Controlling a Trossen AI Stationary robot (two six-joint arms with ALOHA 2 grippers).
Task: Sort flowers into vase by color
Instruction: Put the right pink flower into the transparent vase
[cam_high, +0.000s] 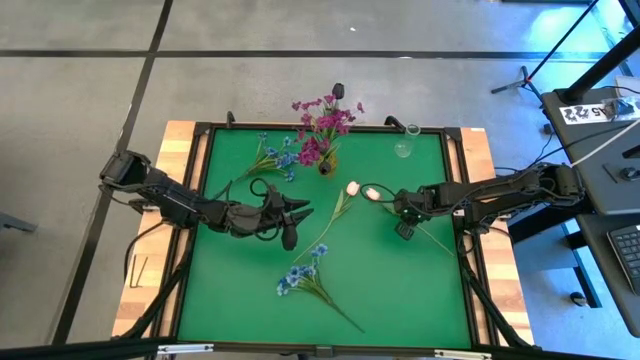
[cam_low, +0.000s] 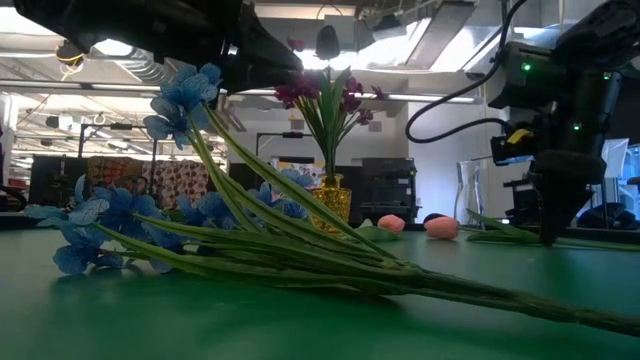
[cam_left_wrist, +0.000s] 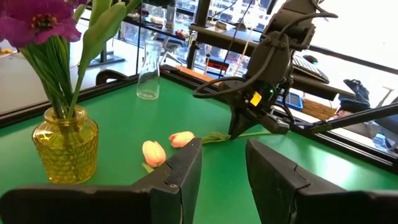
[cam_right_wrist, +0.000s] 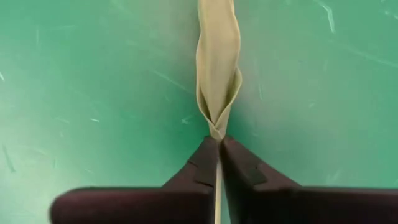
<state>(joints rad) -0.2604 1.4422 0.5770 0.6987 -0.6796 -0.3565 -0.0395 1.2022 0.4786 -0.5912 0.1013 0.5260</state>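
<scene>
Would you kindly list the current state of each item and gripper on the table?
Yellow vase: upright, holding magenta flowers.
Clear vase: upright, empty.
Two tulips: lying flat.
Blue sprays: lying flat, two places.
Left gripper: open, empty.
Right gripper: shut on a tulip stem.

Matt green mat (cam_high: 400, 290), textured amber glass vase (cam_left_wrist: 64, 151), wooden table edges (cam_high: 178, 140).

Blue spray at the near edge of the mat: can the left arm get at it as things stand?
Probably yes. The left gripper is open and empty, and only a tulip stem lies between it and the blue spray; nothing stands in the way.
</scene>
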